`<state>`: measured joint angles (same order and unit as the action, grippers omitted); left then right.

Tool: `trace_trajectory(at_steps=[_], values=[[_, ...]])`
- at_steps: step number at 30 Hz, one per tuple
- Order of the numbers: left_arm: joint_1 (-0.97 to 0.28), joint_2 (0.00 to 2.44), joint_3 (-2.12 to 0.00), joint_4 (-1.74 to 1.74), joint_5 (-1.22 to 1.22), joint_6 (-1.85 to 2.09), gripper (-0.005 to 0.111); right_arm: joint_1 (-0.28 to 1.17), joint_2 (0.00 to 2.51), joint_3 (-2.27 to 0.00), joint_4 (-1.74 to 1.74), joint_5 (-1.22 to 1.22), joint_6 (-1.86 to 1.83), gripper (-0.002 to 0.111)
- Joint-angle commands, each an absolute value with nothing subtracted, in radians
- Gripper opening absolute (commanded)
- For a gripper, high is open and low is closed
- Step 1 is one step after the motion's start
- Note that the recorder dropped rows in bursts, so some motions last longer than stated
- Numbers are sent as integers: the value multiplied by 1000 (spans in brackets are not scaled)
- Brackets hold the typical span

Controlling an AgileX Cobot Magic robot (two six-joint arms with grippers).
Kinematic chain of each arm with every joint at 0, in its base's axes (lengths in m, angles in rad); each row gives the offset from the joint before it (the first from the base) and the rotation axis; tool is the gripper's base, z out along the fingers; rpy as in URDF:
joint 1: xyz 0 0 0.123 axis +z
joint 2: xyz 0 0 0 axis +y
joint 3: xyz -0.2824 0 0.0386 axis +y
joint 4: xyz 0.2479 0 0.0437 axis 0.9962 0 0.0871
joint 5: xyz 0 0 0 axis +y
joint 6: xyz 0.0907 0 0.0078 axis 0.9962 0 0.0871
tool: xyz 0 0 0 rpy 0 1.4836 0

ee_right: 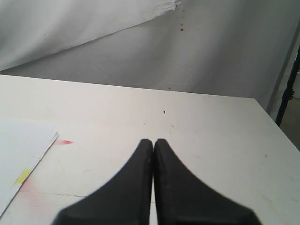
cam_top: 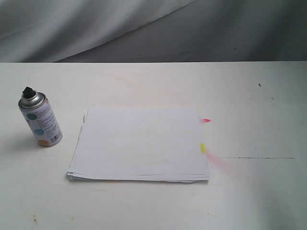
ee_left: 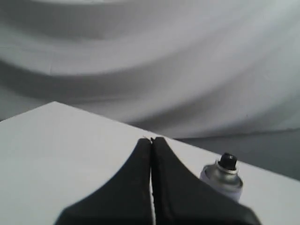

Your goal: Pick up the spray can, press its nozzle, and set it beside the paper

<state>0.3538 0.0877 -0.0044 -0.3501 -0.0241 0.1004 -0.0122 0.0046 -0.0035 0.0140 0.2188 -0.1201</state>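
The spray can stands upright on the white table, left of the paper, a small gap between them. Its black nozzle tops the silver dome. The paper is a flat white stack with a yellow tab and a red tab on its right edge. Neither arm shows in the exterior view. In the left wrist view my left gripper is shut and empty, with the spray can and its nozzle beyond it to one side. My right gripper is shut and empty, well away from the paper.
A grey cloth backdrop hangs behind the table's far edge. A thin dark line and pink smudges mark the tabletop right of the paper. A dark stand leg rises past the table's edge in the right wrist view.
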Motion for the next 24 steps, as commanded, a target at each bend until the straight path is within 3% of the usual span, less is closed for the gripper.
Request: trace_trajectory(at_steps=[1, 7, 12, 20, 24], values=[[357, 85, 0, -395, -87, 36, 0, -19, 0, 0, 18, 224, -120, 0], [357, 85, 0, -395, -74, -113, 0, -19, 0, 0, 18, 224, -120, 0], [357, 121, -100, -395, 119, -115, 0, -19, 0, 0, 18, 224, -120, 0], [357, 554, -515, -243, 595, -93, 0, -19, 0, 0, 18, 224, -120, 0], [357, 738, -646, -243, 713, 24, 0, -19, 0, 0, 18, 224, -120, 0]])
